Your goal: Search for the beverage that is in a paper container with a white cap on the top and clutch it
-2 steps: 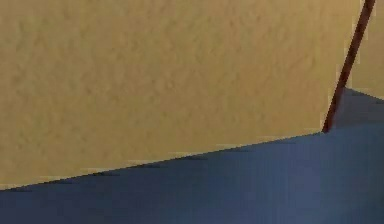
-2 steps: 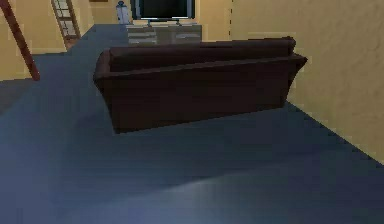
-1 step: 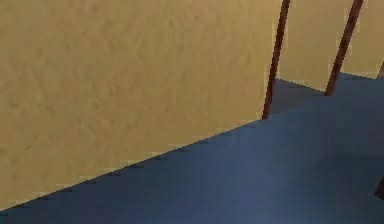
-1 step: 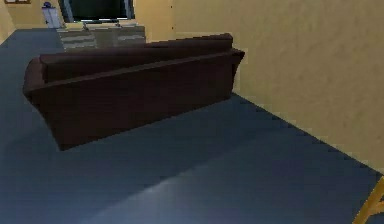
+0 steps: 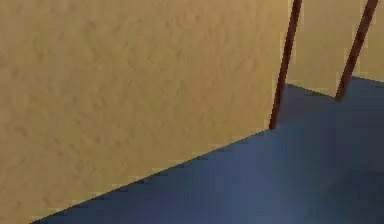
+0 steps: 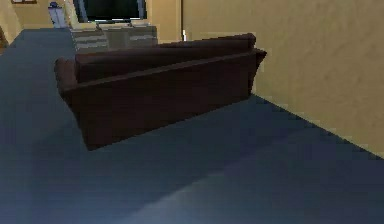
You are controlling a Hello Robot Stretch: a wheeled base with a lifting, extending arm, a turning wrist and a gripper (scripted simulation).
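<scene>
- Forward view: a tan wall (image 5: 130, 80) on the left, dark blue floor (image 5: 300, 170) below it, and two red-brown upright posts (image 5: 285, 65) on the right.
- Arm side view: a dark brown sofa (image 6: 160, 85) with a screen (image 6: 110, 9) on a pale cabinet (image 6: 115, 38) beyond it.
- Gripper's state, and the beverage's place and long axis: cannot tell.

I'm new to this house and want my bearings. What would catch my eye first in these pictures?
The dark brown sofa, seen from behind, spans the middle of the arm side view on the dark blue floor. Beyond it, at that view's top, a dark screen stands on a pale grey cabinet. The forward view has an ochre wall close up, with two reddish-brown posts at its right.
</scene>
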